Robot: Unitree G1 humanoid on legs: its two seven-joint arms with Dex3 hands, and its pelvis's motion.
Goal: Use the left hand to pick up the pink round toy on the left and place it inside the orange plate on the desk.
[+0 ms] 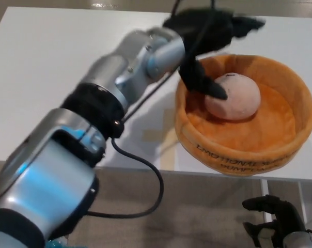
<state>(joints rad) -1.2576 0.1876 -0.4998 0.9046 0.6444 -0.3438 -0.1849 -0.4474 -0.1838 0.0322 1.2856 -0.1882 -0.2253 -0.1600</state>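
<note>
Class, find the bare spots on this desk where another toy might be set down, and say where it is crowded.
Bare: the white desk left of the left arm, out to its far-left corner. Crowded: the orange plate at the front-right edge holds the pink round toy, with the left robot hand open above it.
</note>
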